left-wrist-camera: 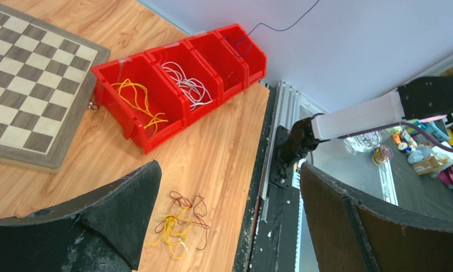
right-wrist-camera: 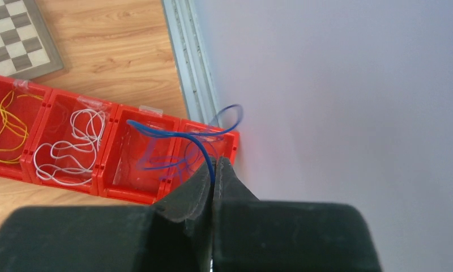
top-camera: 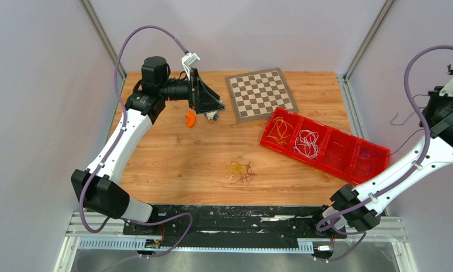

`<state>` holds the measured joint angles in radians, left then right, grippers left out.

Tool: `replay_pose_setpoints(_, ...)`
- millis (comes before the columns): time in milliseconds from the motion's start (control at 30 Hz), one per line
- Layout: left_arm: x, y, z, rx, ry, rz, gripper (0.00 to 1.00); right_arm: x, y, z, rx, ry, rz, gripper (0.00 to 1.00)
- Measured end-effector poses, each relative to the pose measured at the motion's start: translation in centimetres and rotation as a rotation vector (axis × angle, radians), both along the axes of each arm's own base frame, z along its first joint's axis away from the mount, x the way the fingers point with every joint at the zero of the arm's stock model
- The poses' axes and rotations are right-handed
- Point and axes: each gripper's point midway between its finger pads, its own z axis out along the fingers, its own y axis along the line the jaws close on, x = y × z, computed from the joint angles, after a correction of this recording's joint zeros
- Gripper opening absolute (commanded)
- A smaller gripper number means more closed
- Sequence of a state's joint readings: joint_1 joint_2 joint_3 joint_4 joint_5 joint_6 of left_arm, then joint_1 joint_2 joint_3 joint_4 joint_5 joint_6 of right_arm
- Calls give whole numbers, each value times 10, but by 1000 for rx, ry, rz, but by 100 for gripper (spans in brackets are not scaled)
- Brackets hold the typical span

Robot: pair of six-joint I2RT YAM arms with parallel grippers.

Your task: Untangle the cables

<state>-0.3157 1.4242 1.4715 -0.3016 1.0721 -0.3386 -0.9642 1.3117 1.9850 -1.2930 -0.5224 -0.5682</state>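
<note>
Meanwhile, one arm holds a blue strand over the tray while the knot sits unattended at mid-table.

The left gripper (top-camera: 214,103) hangs over the back half of the table (top-camera: 179,153), just left of centre, beside the chessboard (top-camera: 261,94), its jaws spread wide and holding nothing. The tangle of cables (top-camera: 240,171) (yellow and dark red strands in a loose clump, with no clear long axis) lies on bare wood toward the near edge, closer to the arm bases than that gripper and to its right. The right gripper (right-wrist-camera: 214,164) is pinched tight on a thin blue cable (right-wrist-camera: 173,135), which loops above the right-hand end of the red tray (left-wrist-camera: 119,110), well apart from the tangle. Yellow cables (top-camera: 279,131) and white cables (top-camera: 306,144) lie in the tray's first two compartments. By this showing the free left arm is the likelier one for the next pick, reaching back toward its base and rightward.
</note>
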Motion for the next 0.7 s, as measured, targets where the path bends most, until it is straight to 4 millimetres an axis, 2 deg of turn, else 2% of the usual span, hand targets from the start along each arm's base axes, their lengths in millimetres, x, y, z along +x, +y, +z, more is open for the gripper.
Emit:
replay_pose_setpoints(133, 4, -2, -4, 0, 22, 1, 100, 6, -13, 24, -39, -33, 30, 0)
replay_pose_setpoints(233, 7, -3, -8, 1, 38, 2, 100, 7, -11, 21, -36, -27, 58, 0)
replay_pose_setpoints(300, 8, -4, -9, 2, 44, 2, 100, 7, -9, 12, -25, -16, 70, 0)
replay_pose_setpoints(467, 8, -4, -10, 3, 44, 0, 100, 6, -12, -39, 76, 51, 78, 0)
replay_pose_setpoints(533, 8, -4, -10, 4, 43, 0, 100, 9, -15, -52, 110, 65, 82, 0)
replay_pose_setpoints(700, 7, -3, -16, 19, 48, -3, 100, 16, -20, -56, 111, 49, 95, 0)
